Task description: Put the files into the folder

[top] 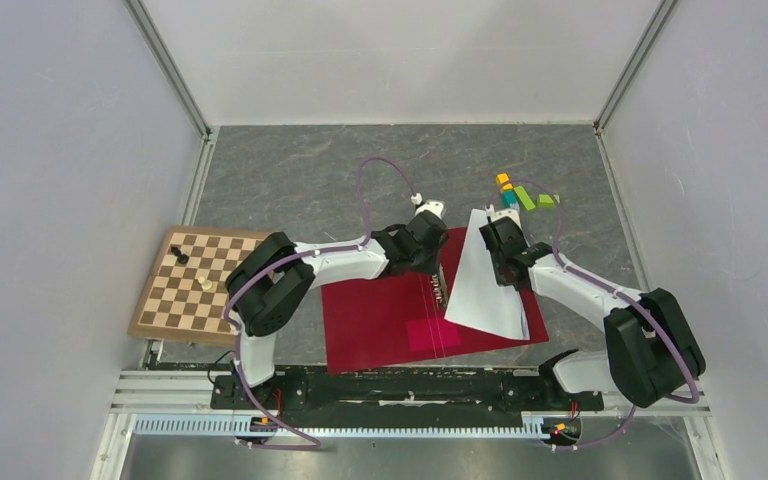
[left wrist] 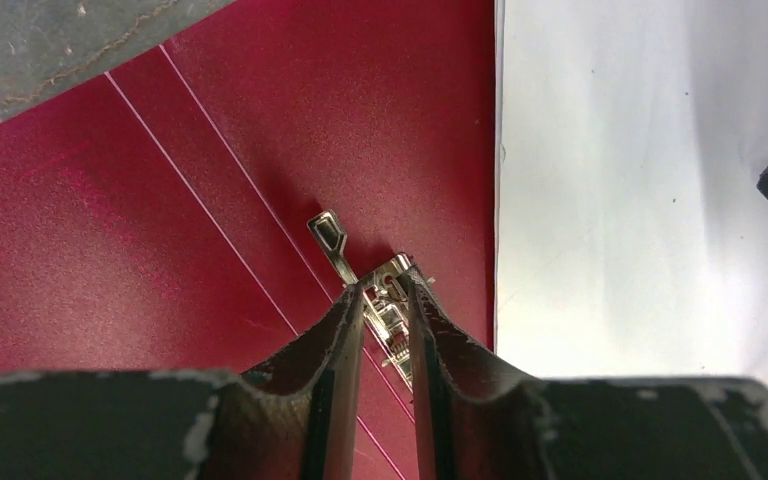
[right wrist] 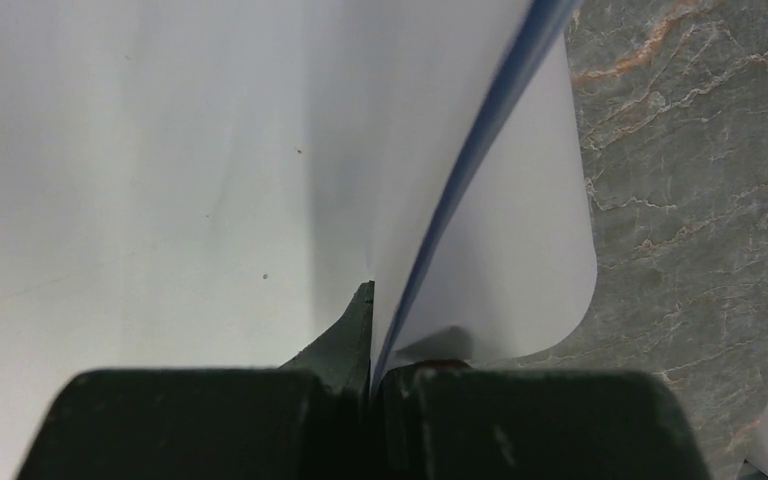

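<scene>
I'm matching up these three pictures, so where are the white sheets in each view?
Top: sheets right of centre, tilted over the folder's right half.
Left wrist: right side; clip between the left fingers beside them.
Right wrist: fill most of it, pinched in the right fingers.
Shared landmark: the folder's red edge beside the sheets, a mere sliver far left in right wrist.

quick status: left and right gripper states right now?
Left gripper: closed on the metal clip of the folder.
Right gripper: closed, holding the paper sheets.
</scene>
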